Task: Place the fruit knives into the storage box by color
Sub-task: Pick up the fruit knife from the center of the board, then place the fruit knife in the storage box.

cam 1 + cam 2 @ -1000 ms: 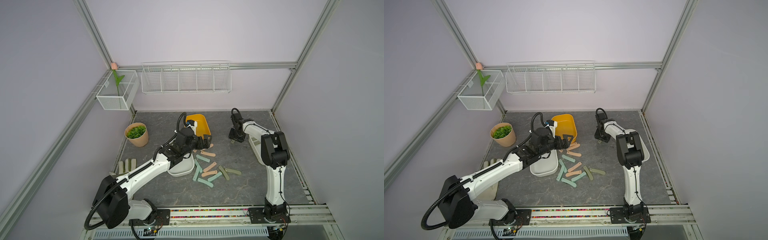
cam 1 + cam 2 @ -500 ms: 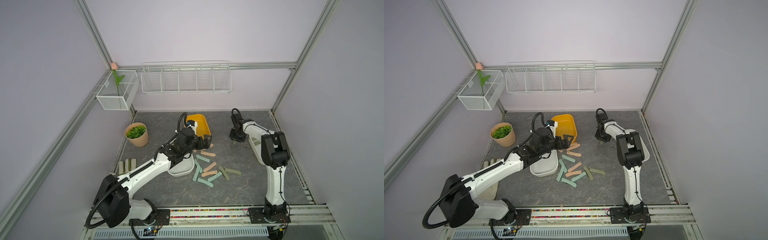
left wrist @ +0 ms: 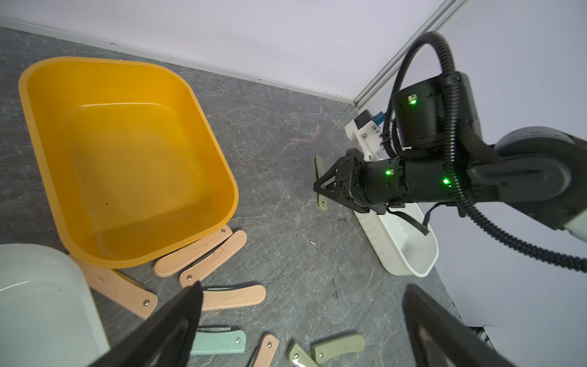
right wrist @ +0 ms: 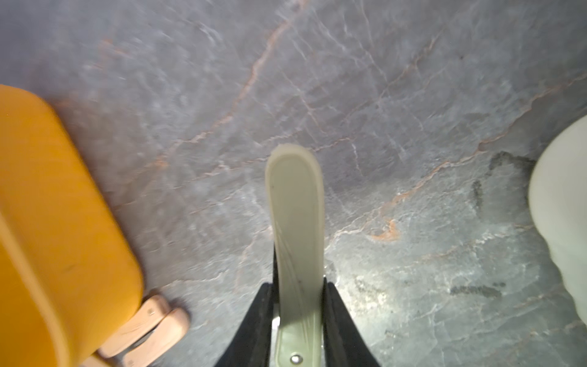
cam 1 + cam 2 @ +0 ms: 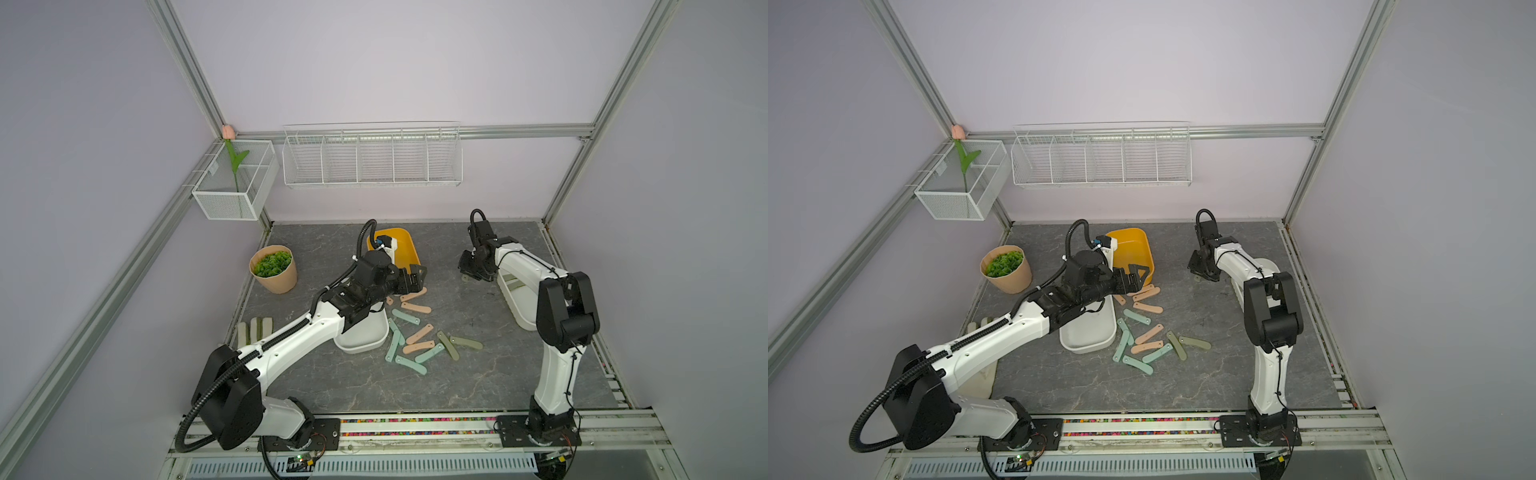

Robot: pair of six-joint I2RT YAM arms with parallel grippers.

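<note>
The right gripper (image 4: 298,287) pinches the olive grey-green knife (image 4: 295,206), the white storage box (image 5: 518,313) at its four o'clock: lift clear of the rim before releasing; the left gripper (image 3: 301,287) hangs spread.

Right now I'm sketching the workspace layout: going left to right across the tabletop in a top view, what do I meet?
potted plant → white bin under the left arm → left gripper, open → right gripper, shut on an olive knife → white bin beside the right arm
</note>
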